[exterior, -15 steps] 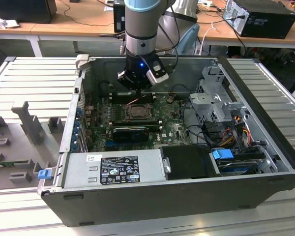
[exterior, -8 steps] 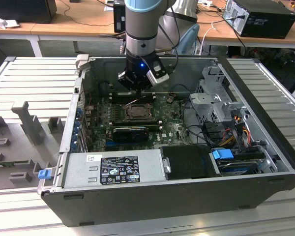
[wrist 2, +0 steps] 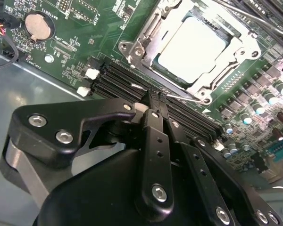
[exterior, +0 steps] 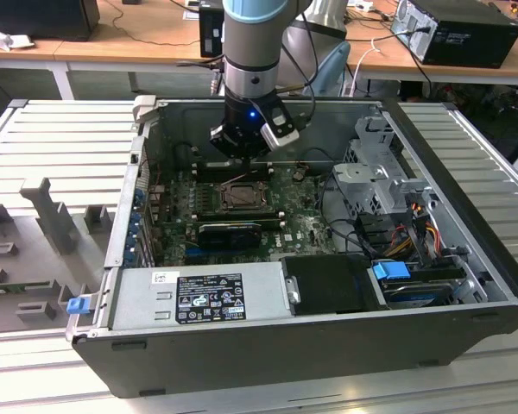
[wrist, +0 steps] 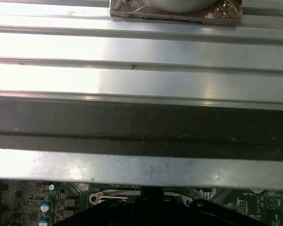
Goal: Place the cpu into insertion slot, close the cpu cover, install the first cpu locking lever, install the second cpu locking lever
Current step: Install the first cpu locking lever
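Hovering inside the open computer case (exterior: 466, 216), the hand (exterior: 242, 145) hangs at the end of the arm (exterior: 255, 52) just beyond the insertion slot (exterior: 240, 196), seen in the exterior view; the slot sits in the middle of the green motherboard (exterior: 306, 226), with a long black heatsink (exterior: 229, 233) just on the near side of it and a silver power supply (exterior: 198, 297) along the case's near wall. In the second wrist view the hand's (wrist 2: 155, 100) black fingers (wrist 2: 154, 123) are pressed together at the tips, nothing held between them (a thin wire lever (wrist 2: 179, 98) lies just past the tips). Beyond them the cpu (wrist 2: 191, 44) lies flat in the insertion slot (wrist 2: 247, 37), its pale top showing through the window of the cpu cover (wrist 2: 148, 40). A round coin battery (wrist 2: 37, 26) sits well off to one side. In the first wrist view, ribbed metal panels (wrist: 141, 52) run across, with a strip of motherboard (wrist: 33, 202) below.
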Robot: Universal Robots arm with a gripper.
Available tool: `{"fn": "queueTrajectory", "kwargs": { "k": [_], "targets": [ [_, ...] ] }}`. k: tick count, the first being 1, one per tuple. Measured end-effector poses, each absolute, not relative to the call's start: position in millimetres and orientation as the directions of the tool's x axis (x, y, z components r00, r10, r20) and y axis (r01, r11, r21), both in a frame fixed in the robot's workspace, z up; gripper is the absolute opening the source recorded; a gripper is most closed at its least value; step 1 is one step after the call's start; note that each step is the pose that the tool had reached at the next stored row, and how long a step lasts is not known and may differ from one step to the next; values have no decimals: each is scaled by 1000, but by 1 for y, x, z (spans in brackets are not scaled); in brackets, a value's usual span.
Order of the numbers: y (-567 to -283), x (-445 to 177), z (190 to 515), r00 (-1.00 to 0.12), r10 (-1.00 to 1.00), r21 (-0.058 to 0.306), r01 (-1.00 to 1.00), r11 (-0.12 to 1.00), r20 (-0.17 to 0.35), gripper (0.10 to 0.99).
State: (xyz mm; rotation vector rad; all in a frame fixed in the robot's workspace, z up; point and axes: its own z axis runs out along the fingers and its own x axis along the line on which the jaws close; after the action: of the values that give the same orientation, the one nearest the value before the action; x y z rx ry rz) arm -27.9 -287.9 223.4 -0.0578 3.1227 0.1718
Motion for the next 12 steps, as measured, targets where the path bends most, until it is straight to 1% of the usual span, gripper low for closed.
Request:
{"fn": "queueTrajectory", "kwargs": {
  "k": [12],
  "targets": [
    [-287,-20,209,-999,-36,108,-38,993,-16,106]
  ]
}}
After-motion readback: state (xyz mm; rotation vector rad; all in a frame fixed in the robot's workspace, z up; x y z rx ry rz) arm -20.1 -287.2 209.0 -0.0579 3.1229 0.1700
